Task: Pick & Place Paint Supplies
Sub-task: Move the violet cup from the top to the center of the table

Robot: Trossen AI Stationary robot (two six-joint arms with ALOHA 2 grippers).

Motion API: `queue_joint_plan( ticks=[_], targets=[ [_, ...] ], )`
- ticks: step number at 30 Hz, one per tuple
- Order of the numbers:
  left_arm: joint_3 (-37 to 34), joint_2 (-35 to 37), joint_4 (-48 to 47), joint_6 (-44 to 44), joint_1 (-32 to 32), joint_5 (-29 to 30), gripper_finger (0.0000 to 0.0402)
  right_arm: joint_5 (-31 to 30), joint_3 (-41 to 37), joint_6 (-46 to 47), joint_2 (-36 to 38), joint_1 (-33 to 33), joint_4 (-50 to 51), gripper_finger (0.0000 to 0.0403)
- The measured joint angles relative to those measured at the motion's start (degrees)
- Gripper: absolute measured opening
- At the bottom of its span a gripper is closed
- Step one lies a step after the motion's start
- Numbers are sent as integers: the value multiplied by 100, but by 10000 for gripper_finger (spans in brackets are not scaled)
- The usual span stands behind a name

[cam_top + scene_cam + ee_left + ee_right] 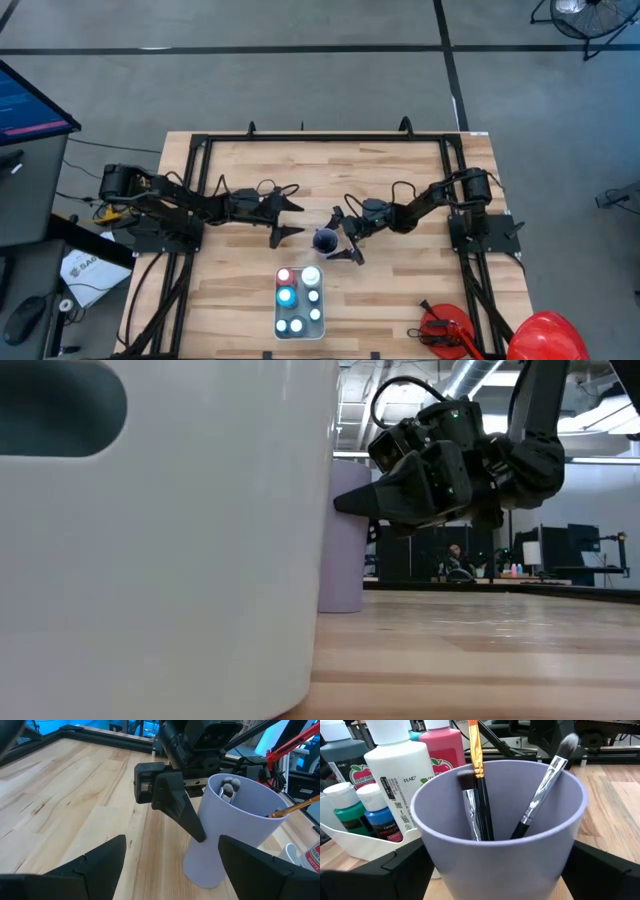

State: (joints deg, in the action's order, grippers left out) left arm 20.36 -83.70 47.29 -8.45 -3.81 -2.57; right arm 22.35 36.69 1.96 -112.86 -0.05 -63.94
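Right gripper [342, 238]: its jaws stand spread wide, one to each side of the lavender cup [325, 241], not yet pressing its wall; this reads as a straddle set up for a squeeze on the cup.
Left gripper [289, 210]: its jaws are also spread and hold nothing; it hangs just beside the cup on the other side, pointed at it, likely waiting its turn or ready to steady the cup.
Lavender cup: stands upright on the bench [240, 290], near the middle, between the two grippers.
Brushes [480, 795]: three lean inside the cup, bristles up, one with an orange-gold ferrule; the cup keeps them together so they can go as one load.
Paint bottles [297, 298]: they sit capped and upright in a white tray [297, 333] close to the cup, toward the front edge of the bench; already gathered, by the look of it.
Red helmet-like thing [548, 334]: off at the corner, well apart, no part of this job.
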Motion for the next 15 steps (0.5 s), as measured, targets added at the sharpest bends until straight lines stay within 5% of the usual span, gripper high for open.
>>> queue_joint_plan(
  ticks=[15],
  targets=[
    [0,-2,-2,2,0,-2,310,0,0,-49,0,-7,30,395]
  ],
)
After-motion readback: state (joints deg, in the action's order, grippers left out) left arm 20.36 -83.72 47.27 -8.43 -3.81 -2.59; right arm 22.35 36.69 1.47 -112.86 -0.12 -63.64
